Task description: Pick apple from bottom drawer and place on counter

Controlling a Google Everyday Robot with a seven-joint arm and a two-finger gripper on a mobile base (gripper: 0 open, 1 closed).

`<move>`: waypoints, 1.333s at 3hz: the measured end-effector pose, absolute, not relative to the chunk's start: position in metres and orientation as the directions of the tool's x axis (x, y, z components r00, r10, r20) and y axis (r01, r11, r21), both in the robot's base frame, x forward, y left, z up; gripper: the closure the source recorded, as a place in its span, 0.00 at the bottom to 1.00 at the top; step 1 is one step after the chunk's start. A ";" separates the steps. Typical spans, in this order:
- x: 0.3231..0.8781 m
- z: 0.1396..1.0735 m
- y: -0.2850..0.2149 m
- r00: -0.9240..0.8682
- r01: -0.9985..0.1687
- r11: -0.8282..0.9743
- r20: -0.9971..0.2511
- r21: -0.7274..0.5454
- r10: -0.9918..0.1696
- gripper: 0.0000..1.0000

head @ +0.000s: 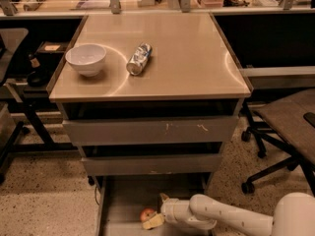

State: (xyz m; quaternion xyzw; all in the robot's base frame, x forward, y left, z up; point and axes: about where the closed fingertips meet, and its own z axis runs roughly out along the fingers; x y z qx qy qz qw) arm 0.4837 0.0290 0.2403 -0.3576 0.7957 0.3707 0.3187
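one splayed pincer (157, 210) in the bottom drawer (128, 200), just beside the apple (146, 214)

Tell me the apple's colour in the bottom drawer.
Red-orange apple, camera view; claw beside it in the bottom drawer.

You see counter (192, 58), glossy beige, carrying two things. White bowl (85, 59) upright near left edge, about midway along it. Crushed silver can (139, 59) on its side just right of bowl, not touching. Gripper (157, 210) low beneath front edge, inside bottom drawer (123, 218), fingers spread.
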 end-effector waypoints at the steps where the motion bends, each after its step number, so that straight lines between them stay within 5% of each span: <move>1: 0.476 0.226 0.038 -0.540 -0.809 0.476 -0.759 0.346 -0.365 0.00; 4: 0.485 0.182 0.055 -0.487 -0.824 0.517 -0.756 0.232 -0.438 0.00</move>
